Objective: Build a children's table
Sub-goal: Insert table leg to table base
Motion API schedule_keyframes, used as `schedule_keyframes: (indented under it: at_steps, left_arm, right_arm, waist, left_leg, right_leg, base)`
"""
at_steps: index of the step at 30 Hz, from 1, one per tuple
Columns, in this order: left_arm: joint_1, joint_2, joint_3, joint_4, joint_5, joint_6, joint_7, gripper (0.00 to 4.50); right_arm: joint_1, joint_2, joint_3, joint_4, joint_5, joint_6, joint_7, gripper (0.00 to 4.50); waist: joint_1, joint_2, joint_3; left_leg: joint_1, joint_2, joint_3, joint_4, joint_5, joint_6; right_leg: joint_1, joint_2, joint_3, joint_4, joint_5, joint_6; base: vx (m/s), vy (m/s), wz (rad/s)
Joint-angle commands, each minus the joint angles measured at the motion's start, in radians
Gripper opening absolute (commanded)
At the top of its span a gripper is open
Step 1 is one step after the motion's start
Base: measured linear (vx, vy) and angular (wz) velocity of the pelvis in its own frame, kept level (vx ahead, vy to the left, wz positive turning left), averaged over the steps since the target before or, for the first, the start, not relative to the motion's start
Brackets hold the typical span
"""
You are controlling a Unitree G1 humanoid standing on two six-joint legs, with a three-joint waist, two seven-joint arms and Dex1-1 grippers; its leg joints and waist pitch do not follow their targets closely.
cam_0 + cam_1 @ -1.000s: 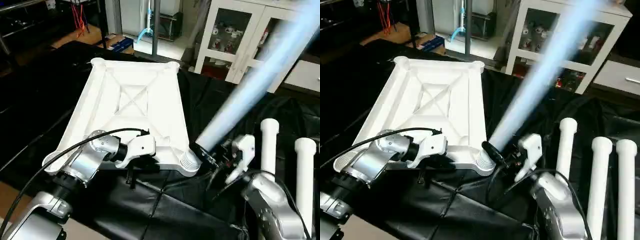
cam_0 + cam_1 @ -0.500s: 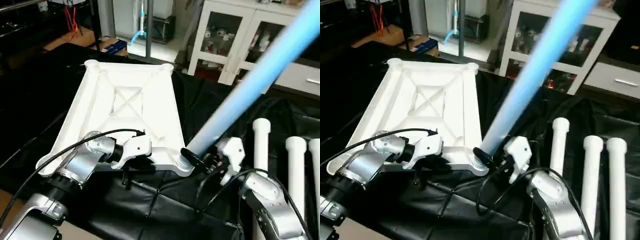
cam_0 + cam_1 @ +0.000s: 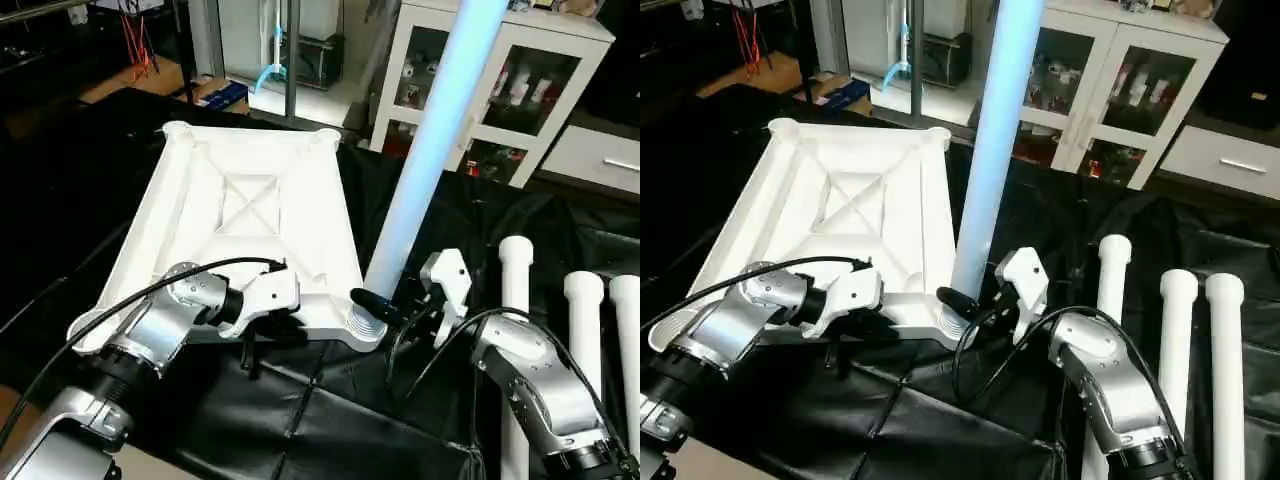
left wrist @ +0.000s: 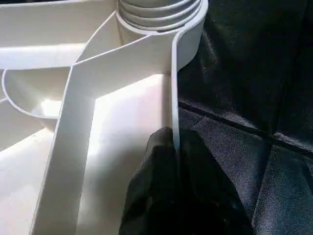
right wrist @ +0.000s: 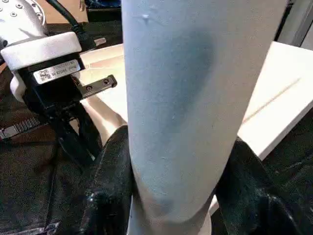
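Jaws of your right gripper (image 3: pixel 385 308) clamp the long white plastic tube leg (image 3: pixel 428 150) just above its lower end, which is at the near round corner socket (image 3: pixel 366 327) of the upturned white plastic rectangular table panel (image 3: pixel 250 210). Jaws of your left gripper (image 4: pixel 173 147) are pinched shut on that panel's thin near edge wall, beside the same socket. Hold that pinch firm so the panel cannot slide on the black cloth (image 3: pixel 330 410). The leg looks close to upright; judge it square to the socket, then press straight down along its axis, without levering sideways. Three more white tube legs (image 3: pixel 585 320) lie to your right.
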State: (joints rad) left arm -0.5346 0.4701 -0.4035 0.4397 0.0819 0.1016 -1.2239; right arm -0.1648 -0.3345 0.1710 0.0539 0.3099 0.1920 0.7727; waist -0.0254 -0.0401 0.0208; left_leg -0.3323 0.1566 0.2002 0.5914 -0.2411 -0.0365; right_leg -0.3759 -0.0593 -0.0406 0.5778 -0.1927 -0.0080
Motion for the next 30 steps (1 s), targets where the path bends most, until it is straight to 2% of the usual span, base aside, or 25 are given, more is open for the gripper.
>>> schedule_keyframes:
  at_steps: [1, 4, 6, 7, 8, 9, 10, 11, 12, 13, 14, 15, 17, 18, 19, 20, 22, 25, 26, 30]
  left_arm:
    - [0.009, 0.005, 0.001, -0.009, 0.001, -0.003, 0.004, 0.01]
    - [0.011, 0.007, 0.001, -0.013, 0.001, -0.002, 0.005, 0.01]
    - [0.014, 0.009, 0.001, -0.015, 0.001, -0.001, 0.003, 0.01]
    - [0.016, 0.012, 0.002, -0.017, 0.000, -0.002, 0.001, 0.01]
    - [0.017, 0.012, 0.002, -0.018, -0.001, -0.001, 0.001, 0.01]
    - [0.019, 0.014, 0.002, -0.021, -0.001, -0.001, 0.000, 0.01]
    - [0.021, 0.014, 0.002, -0.023, -0.002, 0.000, 0.000, 0.01]
    - [0.023, 0.015, 0.003, -0.027, -0.003, 0.002, 0.001, 0.01]
    - [0.028, 0.015, 0.004, -0.041, -0.006, 0.009, 0.001, 0.01]
    - [0.030, 0.015, 0.005, -0.047, -0.007, 0.012, 0.001, 0.01]
    - [0.035, 0.013, 0.006, -0.060, -0.012, 0.020, 0.002, 0.01]
    - [0.035, 0.012, 0.006, -0.065, -0.013, 0.022, 0.003, 0.01]
    - [0.032, 0.011, 0.006, -0.068, -0.014, 0.024, 0.003, 0.01]
    - [0.029, 0.012, 0.006, -0.066, -0.014, 0.024, 0.002, 0.00]
    - [0.023, 0.009, 0.005, -0.055, -0.010, 0.016, 0.007, 0.00]
    - [0.021, 0.008, 0.005, -0.050, -0.009, 0.013, 0.007, 0.00]
    - [0.012, 0.003, 0.005, -0.024, -0.006, 0.000, 0.011, 0.00]
    - [0.010, -0.002, 0.003, -0.016, 0.008, -0.001, 0.032, 0.00]
    - [0.010, -0.003, 0.002, -0.016, 0.009, 0.000, 0.034, 0.00]
    - [0.022, -0.004, 0.007, -0.049, 0.022, 0.025, 0.070, 0.00]
  right_arm:
    - [0.057, -0.020, 0.047, 0.179, -0.068, 0.125, -0.021, 1.85]
    - [0.056, -0.009, 0.045, 0.204, -0.077, 0.128, -0.044, 1.85]
    - [0.046, 0.013, 0.025, 0.241, -0.067, 0.128, -0.077, 1.85]
    - [0.036, 0.028, 0.011, 0.264, -0.065, 0.117, -0.095, 1.85]
    - [0.033, 0.031, 0.008, 0.269, -0.064, 0.114, -0.099, 1.85]
    - [0.028, 0.036, 0.003, 0.277, -0.067, 0.100, -0.106, 1.85]
    - [0.023, 0.041, -0.002, 0.283, -0.070, 0.085, -0.114, 1.85]
    - [0.017, 0.048, -0.008, 0.286, -0.071, 0.072, -0.121, 1.85]
    - [0.012, 0.054, -0.017, 0.275, -0.067, 0.059, -0.130, 1.85]
    - [0.009, 0.056, -0.022, 0.271, -0.065, 0.055, -0.133, 1.85]
    - [0.002, 0.062, -0.035, 0.259, -0.056, 0.047, -0.137, 1.85]
    - [-0.002, 0.063, -0.042, 0.252, -0.053, 0.045, -0.140, 1.85]
    - [-0.009, 0.064, -0.049, 0.246, -0.053, 0.043, -0.143, 1.84]
    - [-0.016, 0.065, -0.053, 0.245, -0.052, 0.044, -0.145, 1.84]
    - [-0.033, 0.066, -0.063, 0.248, -0.048, 0.038, -0.140, 1.84]
    - [-0.039, 0.068, -0.065, 0.254, -0.050, 0.034, -0.143, 1.84]
    - [-0.062, 0.073, -0.071, 0.282, -0.061, 0.020, -0.158, 1.84]
    - [-0.062, 0.073, -0.063, 0.288, -0.073, 0.012, -0.165, 1.84]
    - [-0.062, 0.073, -0.062, 0.289, -0.074, 0.010, -0.165, 1.84]
    - [-0.033, 0.078, -0.043, 0.269, -0.098, -0.005, -0.185, 1.84]
  waist:
    - [0.000, 0.016, -0.014]
    - [-0.001, 0.016, -0.013]
    - [-0.003, 0.016, -0.013]
    - [-0.007, 0.023, -0.010]
    - [-0.009, 0.021, -0.011]
    - [-0.010, 0.028, -0.011]
    - [-0.015, 0.025, -0.011]
    - [-0.016, 0.024, -0.011]
    - [-0.020, 0.029, -0.009]
    - [-0.020, 0.029, -0.009]
    - [-0.022, 0.026, -0.010]
    - [-0.021, 0.027, -0.011]
    - [-0.020, 0.028, -0.016]
    - [-0.020, 0.029, -0.017]
    - [-0.021, 0.035, -0.016]
    - [-0.022, 0.038, -0.017]
    - [-0.023, 0.029, -0.019]
    - [-0.019, 0.031, -0.018]
    - [-0.018, 0.026, -0.018]
    - [-0.016, 0.028, -0.016]
  left_leg:
    - [-0.001, 0.092, -0.053, -0.100, -0.357, -0.031]
    - [-0.002, 0.092, -0.056, -0.102, -0.372, -0.035]
    - [0.000, 0.091, -0.057, -0.101, -0.393, -0.038]
    - [-0.004, 0.090, -0.064, -0.105, -0.423, -0.047]
    - [-0.004, 0.090, -0.064, -0.105, -0.434, -0.049]
    - [-0.004, 0.089, -0.067, -0.106, -0.442, -0.054]
    - [-0.005, 0.089, -0.069, -0.107, -0.461, -0.059]
    - [-0.002, 0.089, -0.069, -0.107, -0.472, -0.060]
    - [0.005, 0.086, -0.068, -0.106, -0.512, -0.063]
    - [0.006, 0.086, -0.068, -0.105, -0.520, -0.062]
    - [0.006, 0.087, -0.069, -0.105, -0.518, -0.059]
    - [0.005, 0.088, -0.070, -0.106, -0.508, -0.058]
    - [0.001, 0.090, -0.066, -0.106, -0.457, -0.056]
    - [-0.001, 0.091, -0.061, -0.106, -0.420, -0.055]
    - [-0.004, 0.089, -0.059, -0.106, -0.408, -0.053]
    - [-0.003, 0.088, -0.058, -0.104, -0.405, -0.053]
    - [-0.004, 0.086, -0.055, -0.100, -0.387, -0.044]
    - [-0.004, 0.087, -0.053, -0.098, -0.350, -0.032]
    - [-0.003, 0.088, -0.051, -0.098, -0.343, -0.030]
    - [-0.004, 0.090, -0.051, -0.099, -0.327, -0.025]
  right_leg:
    - [0.004, -0.099, 0.059, -0.080, -0.380, -0.194]
    - [0.003, -0.099, 0.059, -0.081, -0.395, -0.190]
    - [0.000, -0.100, 0.059, -0.083, -0.421, -0.185]
    - [0.001, -0.100, 0.057, -0.085, -0.463, -0.172]
    - [0.000, -0.100, 0.056, -0.086, -0.475, -0.166]
    - [0.000, -0.101, 0.056, -0.086, -0.479, -0.163]
    - [-0.002, -0.099, 0.054, -0.089, -0.489, -0.156]
    - [-0.004, -0.098, 0.054, -0.090, -0.496, -0.152]
    - [-0.013, -0.095, 0.054, -0.096, -0.521, -0.145]
    - [-0.014, -0.096, 0.054, -0.097, -0.531, -0.143]
    - [-0.013, -0.098, 0.054, -0.097, -0.541, -0.140]
    - [-0.012, -0.098, 0.055, -0.096, -0.530, -0.142]
    - [-0.008, -0.096, 0.058, -0.088, -0.441, -0.164]
    - [-0.006, -0.093, 0.058, -0.082, -0.363, -0.187]
    - [-0.002, -0.092, 0.056, -0.078, -0.331, -0.202]
    - [0.001, -0.094, 0.056, -0.077, -0.324, -0.211]
    - [0.003, -0.095, 0.057, -0.077, -0.324, -0.219]
    - [0.005, -0.096, 0.058, -0.079, -0.326, -0.221]
    - [0.004, -0.096, 0.058, -0.079, -0.321, -0.222]
    - [0.005, -0.096, 0.058, -0.075, -0.312, -0.225]
  base:
    - [0.000, 0.000, 0.00]
    - [0.000, 0.000, 0.00]
    - [0.000, 0.000, 0.00]
    - [0.000, 0.000, 0.00]
    - [0.000, 0.000, 0.00]
    - [0.000, 0.000, 0.00]
    - [0.000, 0.000, 0.00]
    - [0.000, 0.000, 0.00]
    - [0.000, 0.000, 0.00]
    - [0.000, 0.000, 0.00]
    - [0.000, 0.000, 0.00]
    - [0.000, 0.000, 0.00]
    - [0.000, 0.000, 0.00]
    - [0.000, 0.000, 0.00]
    - [0.000, 0.000, 0.00]
    - [0.000, 0.000, 0.00]
    - [0.000, 0.000, 0.00]
    - [0.000, 0.000, 0.00]
    - [0.000, 0.000, 0.00]
    - [0.000, 0.000, 0.00]
